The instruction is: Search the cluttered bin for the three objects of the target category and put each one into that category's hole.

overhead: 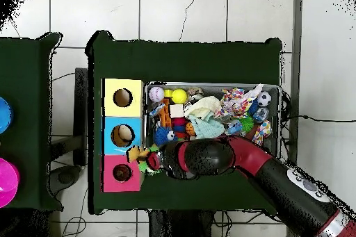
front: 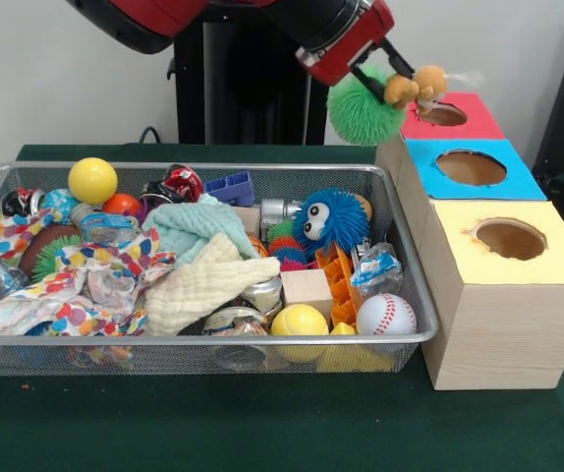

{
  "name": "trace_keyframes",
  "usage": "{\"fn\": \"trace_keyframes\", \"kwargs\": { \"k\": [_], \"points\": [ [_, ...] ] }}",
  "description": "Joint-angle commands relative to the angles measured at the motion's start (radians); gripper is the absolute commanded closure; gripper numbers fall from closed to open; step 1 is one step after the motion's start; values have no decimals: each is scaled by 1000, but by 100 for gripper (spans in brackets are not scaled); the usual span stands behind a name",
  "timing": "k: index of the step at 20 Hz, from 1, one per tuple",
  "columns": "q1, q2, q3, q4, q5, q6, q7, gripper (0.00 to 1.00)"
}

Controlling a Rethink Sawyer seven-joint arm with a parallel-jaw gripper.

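Front view: on a dark green table (front: pixel 262 433), the red and black robot arm (front: pixel 262 20) reaches in from above toward a row of three wooden boxes, while a silver wire mesh bin (front: pixel 405 339) beside them sits heaped with clutter. The arm's gripper (front: pixel 397 77) is pinching a small tan plush animal (front: pixel 415 87), holding it in the air just at the edge of the red-topped box (front: pixel 469 123), near that box's round hole (front: pixel 443 115); a fuzzy green spiky ball (front: pixel 361 113) hangs at the gripper's side, touching the plush. Next in the row come the blue-topped box (front: pixel 518 177) and, nearest the camera, the yellow-topped box (front: pixel 557 261), each with its own round hole. Inside the bin, a polka-dot cloth (front: pixel 76 290) sprawls across one end, a cream waffle-weave cloth (front: pixel 203 285) and a pale green towel (front: pixel 189 231) lie at the middle, and a blue furry toy with large eyes (front: pixel 329 218) sits toward the boxes. Smaller pieces include a yellow ball (front: pixel 92 180) at the far rim, a second yellow ball (front: pixel 299 321) at the near rim and a white baseball (front: pixel 386 315) just beside it.
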Motion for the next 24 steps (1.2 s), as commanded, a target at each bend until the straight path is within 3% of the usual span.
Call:
{"fn": "trace_keyframes", "kwargs": {
  "k": [1,13,24],
  "points": [
    [31,-11,-7,-50,-80,70,-139,0],
    [26,10,15,-58,-94,76,-167,0],
    [43,-19,-1,-82,-109,108,-167,0]
  ]
}}
